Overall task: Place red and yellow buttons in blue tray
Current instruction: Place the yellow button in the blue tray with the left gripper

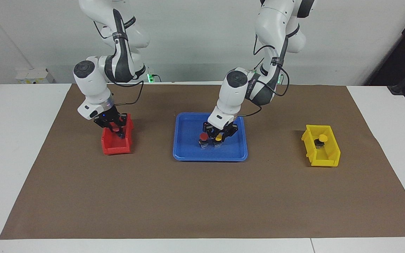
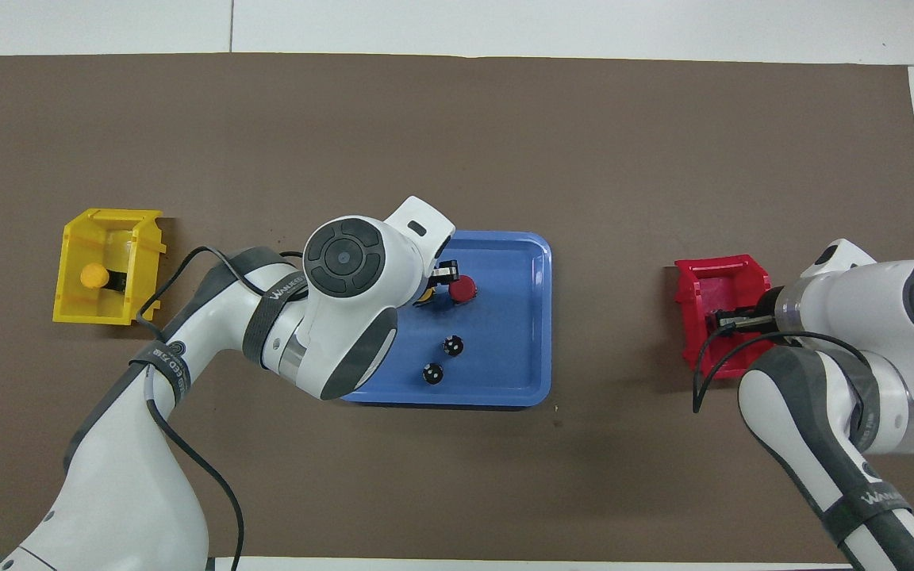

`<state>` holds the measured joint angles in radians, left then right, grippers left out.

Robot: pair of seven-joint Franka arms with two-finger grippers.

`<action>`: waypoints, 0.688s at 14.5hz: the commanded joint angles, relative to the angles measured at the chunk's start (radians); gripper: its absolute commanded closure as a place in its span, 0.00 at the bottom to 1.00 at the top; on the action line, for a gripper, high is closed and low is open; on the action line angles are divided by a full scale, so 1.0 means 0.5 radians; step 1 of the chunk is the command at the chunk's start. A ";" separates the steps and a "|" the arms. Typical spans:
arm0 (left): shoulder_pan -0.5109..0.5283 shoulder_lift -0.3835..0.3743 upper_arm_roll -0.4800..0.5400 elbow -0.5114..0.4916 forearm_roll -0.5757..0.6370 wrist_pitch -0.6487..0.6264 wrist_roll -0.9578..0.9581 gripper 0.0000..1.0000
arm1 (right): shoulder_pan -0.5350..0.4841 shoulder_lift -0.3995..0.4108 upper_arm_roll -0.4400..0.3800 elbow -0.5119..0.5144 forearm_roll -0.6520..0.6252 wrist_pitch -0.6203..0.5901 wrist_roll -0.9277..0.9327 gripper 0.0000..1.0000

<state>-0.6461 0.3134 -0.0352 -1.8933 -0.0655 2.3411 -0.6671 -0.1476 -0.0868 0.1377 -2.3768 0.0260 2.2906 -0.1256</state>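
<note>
The blue tray [image 1: 209, 158] [image 2: 538, 317] lies mid-table. A red button [image 1: 204, 137] [image 2: 462, 289] stands in it. My left gripper [image 1: 219, 138] [image 2: 433, 287] is low in the tray right beside that button, shut on a yellow button [image 1: 218, 138] whose cap peeks out under the wrist. Another yellow button [image 1: 322, 138] [image 2: 94, 276] lies in the yellow bin [image 1: 325, 160]. My right gripper [image 1: 117, 128] [image 2: 725, 321] reaches into the red bin [image 1: 115, 148] [image 2: 695, 305], shut on a red button there that its fingers mostly hide.
Two dark capless cylinders [image 2: 452, 346] [image 2: 432, 373] stand in the tray nearer to the robots than the red button. The yellow bin sits toward the left arm's end of the brown mat [image 1: 202, 203], the red bin toward the right arm's end.
</note>
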 commanded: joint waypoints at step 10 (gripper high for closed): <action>0.499 -0.476 0.061 0.139 -0.032 -0.880 0.783 0.00 | 0.512 0.253 0.038 1.146 -0.064 -0.895 0.770 0.74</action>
<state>-0.5033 0.1309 -0.0030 -1.8151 -0.0654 1.9700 -0.4400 0.0097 -0.0278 0.1515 -1.8619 -0.0151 1.8106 0.0930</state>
